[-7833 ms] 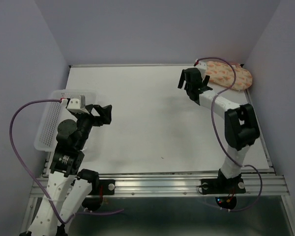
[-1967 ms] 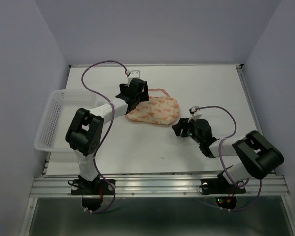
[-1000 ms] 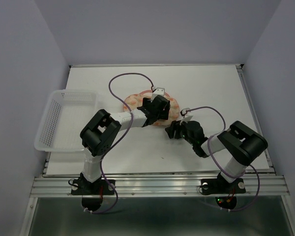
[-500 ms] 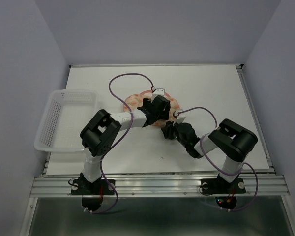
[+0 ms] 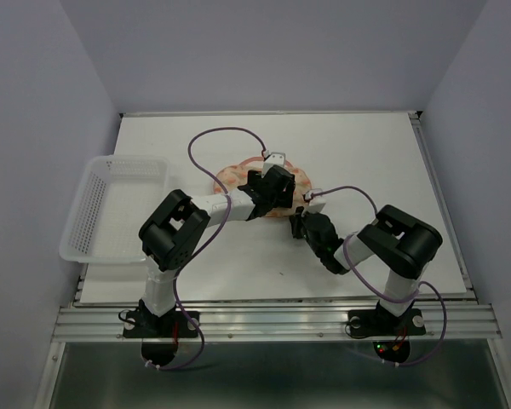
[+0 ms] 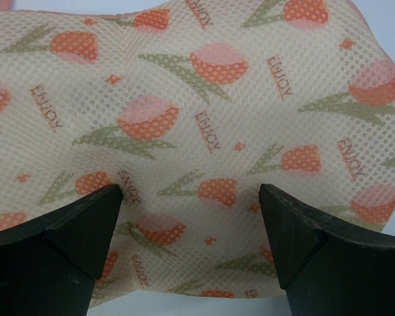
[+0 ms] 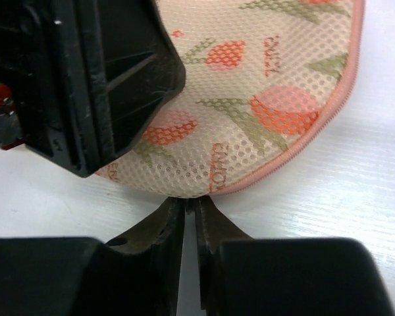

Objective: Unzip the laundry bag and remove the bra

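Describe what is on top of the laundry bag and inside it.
The left gripper, fingers wide apart, is over the laundry bag. Its patterned mesh hides whatever is inside.

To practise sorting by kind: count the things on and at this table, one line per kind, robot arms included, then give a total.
Laundry bag: 1
Basket: 1
Robot arms: 2 (left arm, right arm)
Total: 4

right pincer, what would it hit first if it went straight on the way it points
The laundry bag: its pink zipper rim lies right at the tips of the right pincer, possibly touching; depth is hard to judge.
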Controlling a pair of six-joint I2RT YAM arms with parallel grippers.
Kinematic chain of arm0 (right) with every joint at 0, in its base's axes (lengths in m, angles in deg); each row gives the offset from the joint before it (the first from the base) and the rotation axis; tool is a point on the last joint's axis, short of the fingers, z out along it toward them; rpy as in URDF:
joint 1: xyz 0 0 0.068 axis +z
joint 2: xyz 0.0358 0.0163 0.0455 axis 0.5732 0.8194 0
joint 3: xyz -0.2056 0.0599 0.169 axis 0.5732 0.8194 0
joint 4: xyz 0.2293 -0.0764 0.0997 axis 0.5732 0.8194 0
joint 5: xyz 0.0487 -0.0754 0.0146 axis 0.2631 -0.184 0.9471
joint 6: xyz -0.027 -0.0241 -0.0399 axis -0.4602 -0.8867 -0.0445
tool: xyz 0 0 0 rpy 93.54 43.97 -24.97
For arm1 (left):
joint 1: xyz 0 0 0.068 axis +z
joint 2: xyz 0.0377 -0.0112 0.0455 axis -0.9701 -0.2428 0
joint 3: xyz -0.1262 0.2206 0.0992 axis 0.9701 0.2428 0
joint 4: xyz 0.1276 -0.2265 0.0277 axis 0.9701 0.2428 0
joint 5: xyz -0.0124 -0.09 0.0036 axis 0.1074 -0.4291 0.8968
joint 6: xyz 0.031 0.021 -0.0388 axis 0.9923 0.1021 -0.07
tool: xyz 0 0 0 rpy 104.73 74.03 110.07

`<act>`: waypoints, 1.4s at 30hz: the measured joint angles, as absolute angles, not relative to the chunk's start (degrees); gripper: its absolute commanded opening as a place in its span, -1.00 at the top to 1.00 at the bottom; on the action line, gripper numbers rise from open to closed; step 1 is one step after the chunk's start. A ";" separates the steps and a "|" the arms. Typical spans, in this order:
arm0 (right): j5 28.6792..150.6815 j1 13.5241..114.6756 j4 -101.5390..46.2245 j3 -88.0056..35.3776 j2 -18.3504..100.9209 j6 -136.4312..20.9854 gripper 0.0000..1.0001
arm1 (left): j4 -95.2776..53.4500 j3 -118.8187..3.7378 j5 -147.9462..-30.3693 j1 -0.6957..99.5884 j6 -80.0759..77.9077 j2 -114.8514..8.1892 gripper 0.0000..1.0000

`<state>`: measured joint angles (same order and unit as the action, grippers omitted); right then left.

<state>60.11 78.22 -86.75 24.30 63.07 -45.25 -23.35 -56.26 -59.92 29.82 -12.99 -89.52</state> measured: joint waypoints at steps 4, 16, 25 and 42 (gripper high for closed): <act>57.59 78.24 -85.55 24.28 62.72 -45.29 0.99 | -23.37 -56.22 -59.92 29.79 -12.97 -89.52 -0.98; 52.39 78.57 -72.76 25.57 51.93 -45.97 0.99 | -25.77 -50.91 -59.86 29.38 -12.53 -86.61 -0.98; 56.54 78.57 -63.61 25.81 45.00 -46.32 0.99 | -28.04 -45.16 -59.88 29.05 -10.78 -82.70 -0.98; 65.44 78.57 -52.90 25.27 39.53 -40.33 0.99 | -21.40 -36.81 -59.90 29.10 -29.60 -61.01 -0.98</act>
<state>65.44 78.57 -52.90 25.27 39.53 -40.33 -21.40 -36.81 -59.90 29.10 -29.60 -61.01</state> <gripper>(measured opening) 0.022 0.989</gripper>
